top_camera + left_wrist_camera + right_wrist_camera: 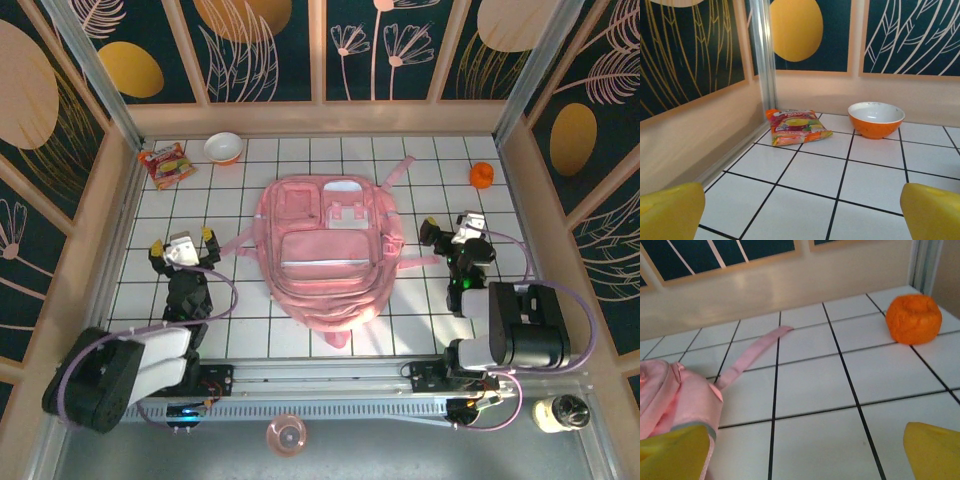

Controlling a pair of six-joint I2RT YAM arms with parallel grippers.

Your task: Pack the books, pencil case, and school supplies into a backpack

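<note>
— Where is the backpack [325, 255] to be found?
— It is laid flat at the middle of the tiled table [420, 320], front pockets upward, between the two arms; in the right wrist view its side is seen at the lower left, and a pink strap [755, 352] is stretched out over the tiles.
— How are the jaws held?
— The left gripper [185, 243] is held just left of the backpack, jaws apart, nothing between them; the right gripper [448, 226] is held just right of it, jaws likewise apart and empty; one yellow finger [672, 452] is seen close against the pack's edge.
— What else is seen?
— A snack packet [797, 127] and an orange bowl [876, 119] are set near the far left corner; a small orange thing [913, 318] is set near the far right corner.
</note>
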